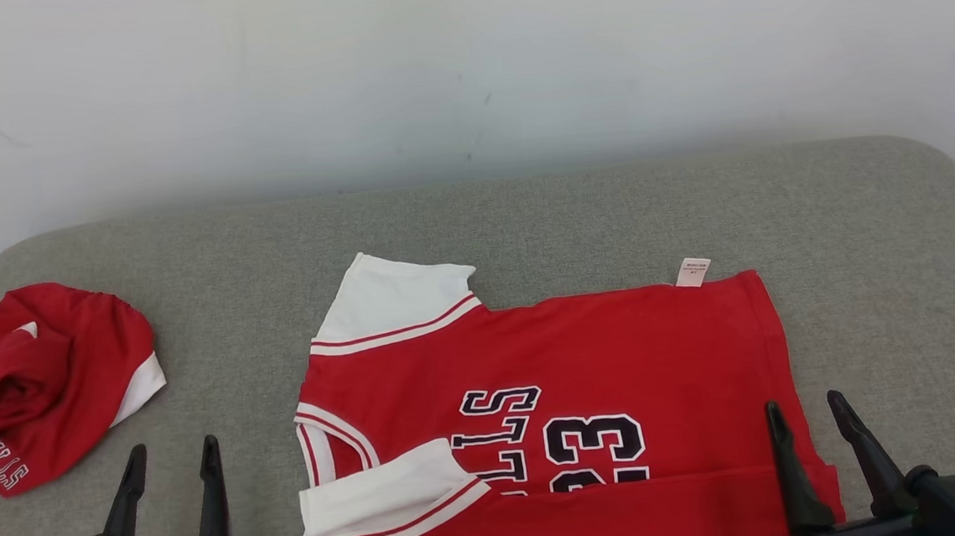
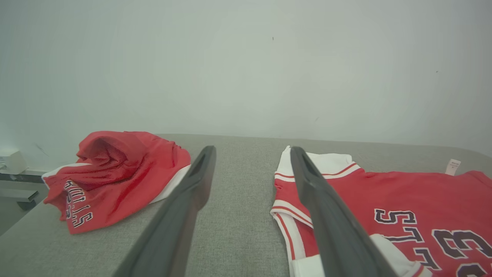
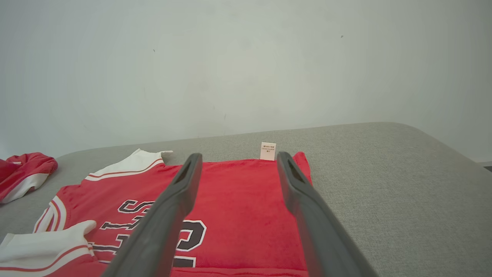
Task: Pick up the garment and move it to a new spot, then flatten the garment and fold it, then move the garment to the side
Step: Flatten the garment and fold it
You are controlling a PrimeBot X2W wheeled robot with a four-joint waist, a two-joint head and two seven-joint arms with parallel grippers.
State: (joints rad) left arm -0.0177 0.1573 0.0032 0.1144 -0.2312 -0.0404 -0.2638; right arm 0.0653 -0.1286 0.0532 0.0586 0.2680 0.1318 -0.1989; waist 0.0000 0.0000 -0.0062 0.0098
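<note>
A pale wall (image 1: 463, 67) runs across the back, and below it a grey padded surface (image 1: 608, 208) with rounded corners takes up the rest of the head view. The red jersey (image 1: 617, 342) lies flat on this surface, right of centre and close to the robot, turned sideways with its neck opening to the left and its hem to the right. Its near long edge is folded up over the body as a red band that hides the lower part of the dark, white-edged number and letters. One white sleeve with red stripes sticks out at the far left corner, and the other lies folded in over the near left part. A second red garment with white trim, the heap (image 1: 48, 374), sits crumpled at the surface's left edge, well apart from the jersey. The left gripper (image 1: 173, 446) is over bare grey fabric between the heap and the jersey, its jaws spread wide with nothing between them. The right gripper (image 1: 803, 402) is at the jersey's hem end, jaws likewise spread and empty, one finger over the red cloth and the other over grey; they do not touch the cloth. A small white tag (image 1: 693, 271) stands out from the jersey's far edge near the hem.
</note>
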